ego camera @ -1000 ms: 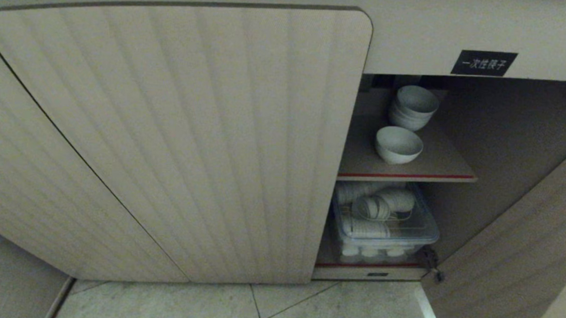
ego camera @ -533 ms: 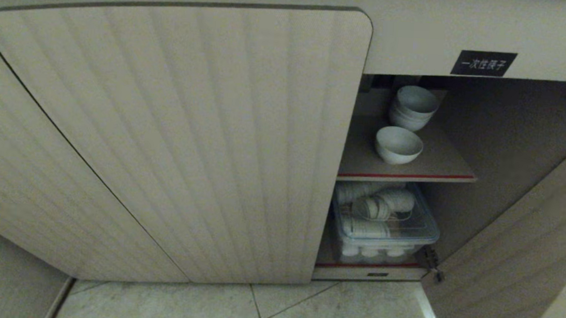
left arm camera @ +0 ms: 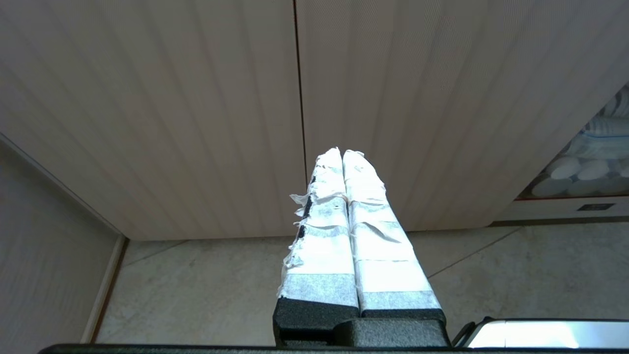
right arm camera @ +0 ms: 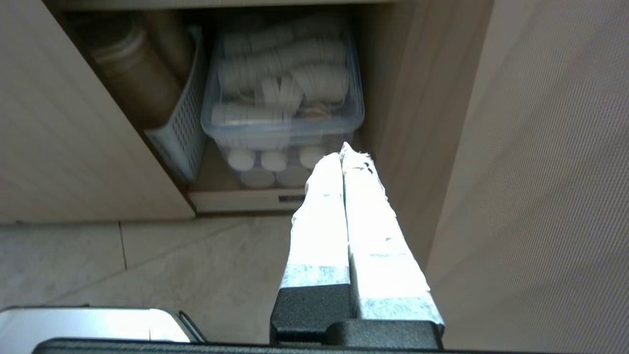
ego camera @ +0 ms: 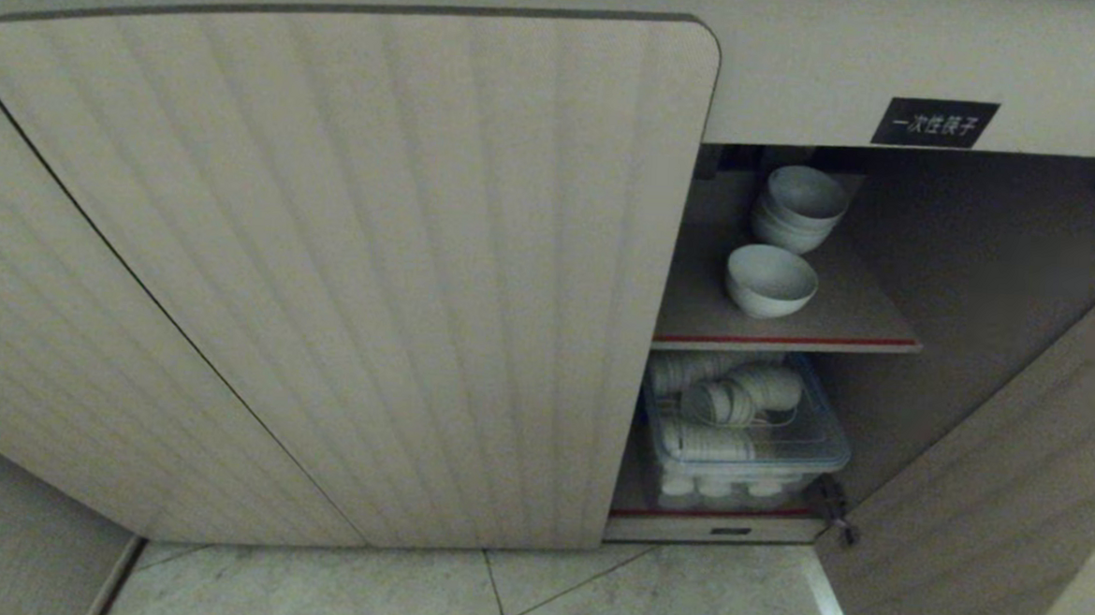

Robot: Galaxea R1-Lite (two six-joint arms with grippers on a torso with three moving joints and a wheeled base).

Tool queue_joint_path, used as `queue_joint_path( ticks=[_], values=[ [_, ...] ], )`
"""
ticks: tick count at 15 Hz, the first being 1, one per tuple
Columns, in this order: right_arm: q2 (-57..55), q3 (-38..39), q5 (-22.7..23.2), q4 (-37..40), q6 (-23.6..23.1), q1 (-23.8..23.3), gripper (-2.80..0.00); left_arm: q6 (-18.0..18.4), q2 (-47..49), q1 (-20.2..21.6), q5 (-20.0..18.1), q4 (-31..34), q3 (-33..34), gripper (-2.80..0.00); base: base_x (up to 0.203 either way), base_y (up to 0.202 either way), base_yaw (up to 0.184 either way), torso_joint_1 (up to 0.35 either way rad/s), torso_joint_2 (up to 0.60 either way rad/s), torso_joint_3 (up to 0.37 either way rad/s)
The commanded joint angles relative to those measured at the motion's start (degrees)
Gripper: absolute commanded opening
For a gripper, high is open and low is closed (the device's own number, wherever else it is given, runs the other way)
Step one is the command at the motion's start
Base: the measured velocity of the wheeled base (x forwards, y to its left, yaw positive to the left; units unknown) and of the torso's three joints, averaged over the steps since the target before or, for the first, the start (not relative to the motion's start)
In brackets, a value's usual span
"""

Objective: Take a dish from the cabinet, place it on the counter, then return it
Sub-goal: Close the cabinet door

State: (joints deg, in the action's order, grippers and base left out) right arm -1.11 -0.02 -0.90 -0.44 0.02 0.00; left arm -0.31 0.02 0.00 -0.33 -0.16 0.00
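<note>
The dish [ego camera: 771, 280], a small white bowl, stands alone on the red-edged upper shelf [ego camera: 861, 316] of the cabinet [ego camera: 804, 68], in front of a stack of like bowls [ego camera: 801, 208]. The counter is out of view. Neither arm shows in the head view. My left gripper [left arm camera: 341, 153] is shut and empty, low before the closed fluted doors. My right gripper [right arm camera: 344, 150] is also shut and empty. It sits low near the floor and points at the lower shelf's clear bin [right arm camera: 282, 105], well below the dish.
The cabinet's right door [ego camera: 1017, 463] stands swung open; the left fluted door [ego camera: 371, 270] is closed. A clear lidded bin of white dishes [ego camera: 743, 430] fills the lower shelf, with a white slotted basket [right arm camera: 179, 130] beside it. Tiled floor [ego camera: 495, 595] lies below.
A small pale glint at the lower right corner of the head view has gone. The dish, bowls and doors have not moved.
</note>
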Motion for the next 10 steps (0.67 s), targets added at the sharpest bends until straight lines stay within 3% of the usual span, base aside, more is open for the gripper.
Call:
queue_joint_path(
  ticks=[1,10],
  values=[
    [1.11,0.02,0.02,-0.09,-0.02,0.00,-2.80,-0.04,-0.02,0.00,-0.02,-0.02,0.00,-2.80,0.000,0.000,0.000,0.000,0.00,0.000],
    [1.11,0.02,0.02,-0.09,0.06,0.00,-2.80,-0.04,-0.02,0.00,-0.02,-0.02,0.00,-2.80,0.000,0.000,0.000,0.000,0.00,0.000]
  ],
)
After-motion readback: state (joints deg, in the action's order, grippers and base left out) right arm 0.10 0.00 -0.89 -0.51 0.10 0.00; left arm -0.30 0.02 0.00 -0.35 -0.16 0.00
